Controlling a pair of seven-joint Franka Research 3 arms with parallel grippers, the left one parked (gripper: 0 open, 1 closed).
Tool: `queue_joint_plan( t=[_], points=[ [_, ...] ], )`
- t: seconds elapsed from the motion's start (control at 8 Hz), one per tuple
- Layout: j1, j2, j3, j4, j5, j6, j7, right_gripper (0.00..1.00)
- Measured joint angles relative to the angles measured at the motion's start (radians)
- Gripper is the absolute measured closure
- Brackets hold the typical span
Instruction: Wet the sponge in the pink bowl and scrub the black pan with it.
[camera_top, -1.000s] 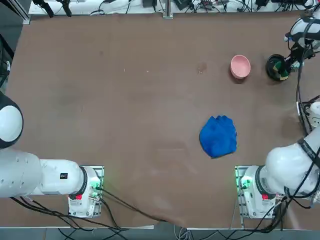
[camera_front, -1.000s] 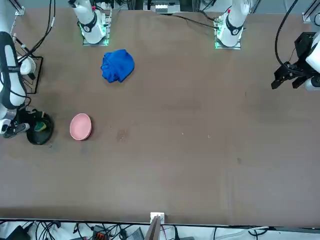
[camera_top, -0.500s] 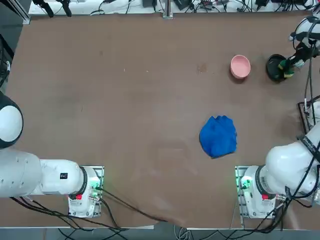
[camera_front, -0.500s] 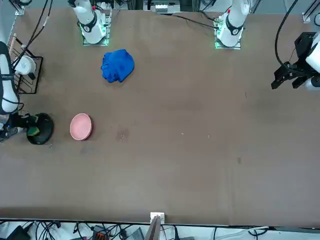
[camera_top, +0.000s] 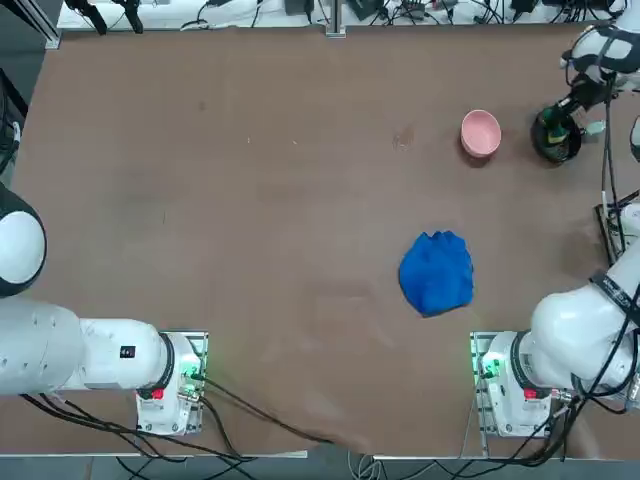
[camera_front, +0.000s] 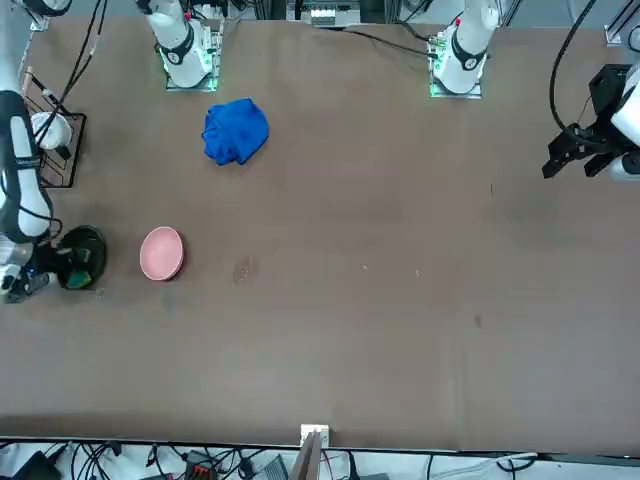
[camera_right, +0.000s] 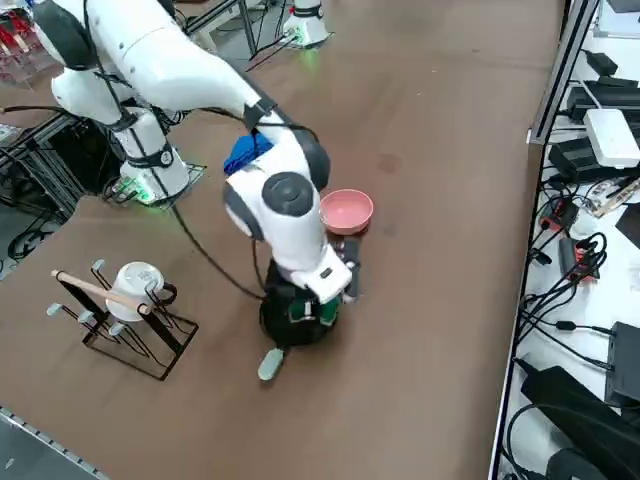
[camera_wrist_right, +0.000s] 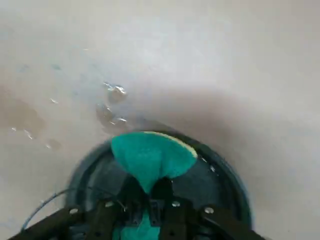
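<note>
Currently my right gripper (camera_wrist_right: 147, 200) is shut on the sponge (camera_wrist_right: 152, 155), its fingers pinching the middle so the green part fans out on both sides of the grip, thin yellow edge showing. I have the sponge over the black pan (camera_wrist_right: 210, 180), inside its rim as the wrist view sees it; can't tell how hard it presses. Pan sits on the desk (camera_top: 300, 220), light-grey handle (camera_right: 270, 364) pointing away from the pink bowl (camera_top: 481, 134). Bowl is upright, near the pan but apart from it, on the side toward the desk's middle. Water drops (camera_wrist_right: 117, 93) lie on the desk just beside the pan. Blue cloth (camera_top: 437, 273) is bunched up, closer to my arm bases than the bowl is. Black wire rack (camera_right: 140, 335) stands well to the pan's handle side, white mug (camera_right: 136, 290) on it.
</note>
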Motion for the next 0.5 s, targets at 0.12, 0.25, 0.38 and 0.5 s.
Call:
queue_joint_plan(
  t=[0.12,0.25,0.38,0.5],
  points=[
    [0.003,0.0,0.001,0.002,0.0,-0.056,-0.016,0.92],
    [-0.001,0.0,0.0,0.003,0.0,-0.096,-0.05,0.92],
    [-0.011,0.0,-0.001,0.003,0.0,-0.12,-0.09,0.92],
    [-0.029,0.0,-0.004,0.003,-0.003,-0.13,-0.127,0.92]
  ],
)
